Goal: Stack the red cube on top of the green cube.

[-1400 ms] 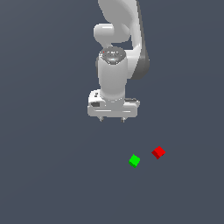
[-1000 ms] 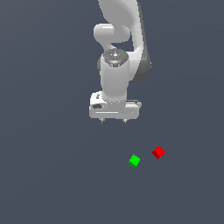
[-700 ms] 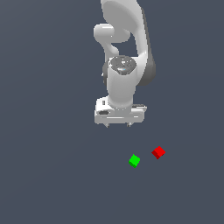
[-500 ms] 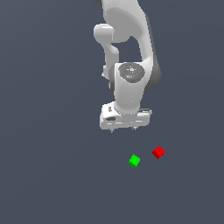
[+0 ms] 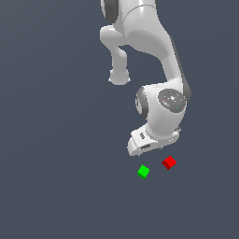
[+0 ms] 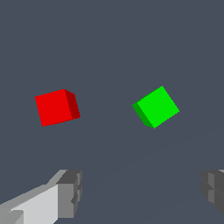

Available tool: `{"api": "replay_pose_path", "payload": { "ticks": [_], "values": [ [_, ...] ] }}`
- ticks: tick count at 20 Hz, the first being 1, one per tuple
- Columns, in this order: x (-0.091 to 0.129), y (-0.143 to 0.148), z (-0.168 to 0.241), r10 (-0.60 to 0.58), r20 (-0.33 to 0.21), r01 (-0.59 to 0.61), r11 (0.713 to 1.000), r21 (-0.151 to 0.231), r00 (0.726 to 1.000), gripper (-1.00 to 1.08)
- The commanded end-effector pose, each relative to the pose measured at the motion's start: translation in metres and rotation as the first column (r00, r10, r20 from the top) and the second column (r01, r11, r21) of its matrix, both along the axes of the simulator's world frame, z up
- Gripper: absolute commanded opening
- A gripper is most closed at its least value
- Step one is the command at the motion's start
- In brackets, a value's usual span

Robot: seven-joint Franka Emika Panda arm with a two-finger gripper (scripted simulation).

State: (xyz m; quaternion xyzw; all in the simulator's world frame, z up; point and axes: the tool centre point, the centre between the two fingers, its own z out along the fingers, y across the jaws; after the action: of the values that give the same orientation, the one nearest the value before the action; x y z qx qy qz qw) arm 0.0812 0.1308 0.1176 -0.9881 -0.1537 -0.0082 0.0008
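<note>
The red cube [image 5: 169,162] and the green cube [image 5: 144,171] lie apart on the dark grey floor, the red one toward the exterior view's right. My gripper [image 5: 148,147] hangs tilted just above and behind them, its fingers hidden by the hand in the exterior view. In the wrist view the red cube [image 6: 57,107] and the green cube [image 6: 156,107] lie ahead of the gripper [image 6: 142,192]. Its two grey fingertips [image 6: 70,192] stand wide apart with nothing between them, so it is open and empty.
The dark grey floor [image 5: 56,186] is plain all around the cubes. The white arm [image 5: 154,46] arches down from the top of the exterior view.
The arm has swung down and toward the exterior view's right, bringing the hand close above the two cubes and tilting it. The cubes have not moved.
</note>
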Motion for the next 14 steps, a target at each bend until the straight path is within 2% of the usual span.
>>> {"api": "replay_pose_path", "payload": {
  "ticks": [1, 7, 14],
  "values": [
    [0.007, 0.021, -0.01, 0.053, -0.003, -0.053, 0.999, -0.001, 0.999, 1.0],
    [0.017, 0.065, -0.029, 0.158, -0.009, -0.158, 0.987, -0.003, 0.987, 1.0],
    [0.021, 0.096, -0.043, 0.232, -0.014, -0.232, 0.973, -0.004, 0.973, 1.0]
  ]
}}
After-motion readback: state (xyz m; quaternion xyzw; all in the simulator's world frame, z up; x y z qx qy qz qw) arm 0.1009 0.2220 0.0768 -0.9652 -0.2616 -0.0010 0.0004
